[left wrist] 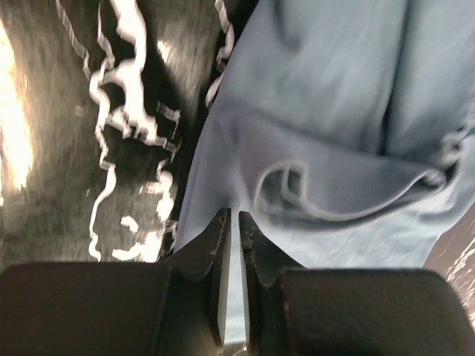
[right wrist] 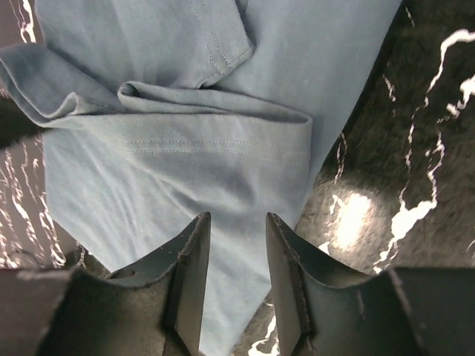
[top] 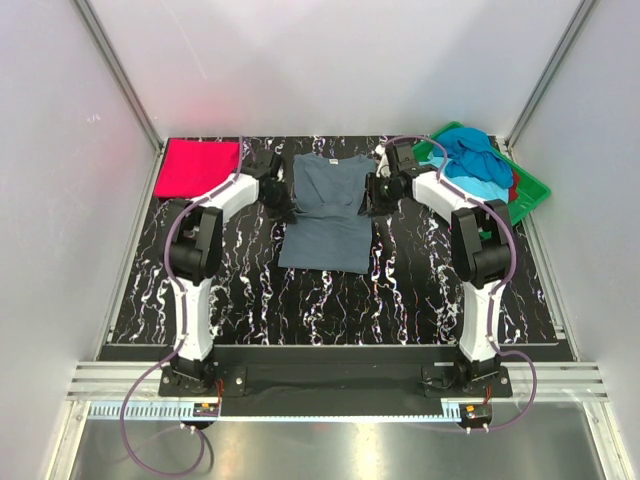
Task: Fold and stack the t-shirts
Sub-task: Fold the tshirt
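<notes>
The slate grey-blue t-shirt (top: 325, 210) lies flat at the far middle of the table, with its sleeves folded inward. My left gripper (top: 279, 203) is at the shirt's left edge. In the left wrist view its jaws (left wrist: 234, 215) are almost closed, just above the shirt's cloth (left wrist: 334, 111) beside a folded sleeve. My right gripper (top: 373, 193) is at the shirt's right edge. It is open (right wrist: 237, 216) just above the cloth (right wrist: 178, 170), below the folded sleeve hem. A bright red-pink t-shirt (top: 197, 167) lies folded at the far left. Turquoise (top: 478, 172), dark blue (top: 470, 143) and red (top: 514, 184) shirts are heaped in the tray.
A green plastic tray (top: 530, 195) stands at the far right corner and holds the heaped shirts. The black marbled tabletop (top: 330, 300) stretches between the shirt and the arm bases. White walls enclose the table on three sides.
</notes>
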You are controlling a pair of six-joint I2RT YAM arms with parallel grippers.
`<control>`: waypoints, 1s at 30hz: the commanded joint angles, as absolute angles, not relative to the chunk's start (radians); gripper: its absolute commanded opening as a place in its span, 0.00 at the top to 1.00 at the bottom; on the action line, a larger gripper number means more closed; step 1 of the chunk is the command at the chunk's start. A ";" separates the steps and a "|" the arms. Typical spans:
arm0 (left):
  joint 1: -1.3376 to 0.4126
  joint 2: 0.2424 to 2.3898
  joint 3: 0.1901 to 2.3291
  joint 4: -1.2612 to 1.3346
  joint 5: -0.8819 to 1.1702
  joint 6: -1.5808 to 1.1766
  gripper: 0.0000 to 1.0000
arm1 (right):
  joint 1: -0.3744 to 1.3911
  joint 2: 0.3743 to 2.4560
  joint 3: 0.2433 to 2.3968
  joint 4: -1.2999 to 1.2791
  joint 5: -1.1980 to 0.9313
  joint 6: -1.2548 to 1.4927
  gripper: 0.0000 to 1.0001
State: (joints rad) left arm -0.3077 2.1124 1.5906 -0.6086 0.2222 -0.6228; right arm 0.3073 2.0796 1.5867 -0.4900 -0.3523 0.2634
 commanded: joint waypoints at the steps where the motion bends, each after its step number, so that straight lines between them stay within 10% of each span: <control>1: -0.299 2.132 1.687 -0.580 0.196 -0.627 0.85 | 0.288 2.083 1.646 -0.462 -0.394 0.157 0.56; 19: -0.239 2.272 1.855 -0.580 0.224 -0.617 0.82 | 0.244 2.177 1.736 -0.505 -0.488 0.040 0.50; 30: -0.236 2.224 1.815 -0.555 0.296 -0.426 0.59 | 0.244 2.230 1.790 -0.522 -0.514 0.034 0.55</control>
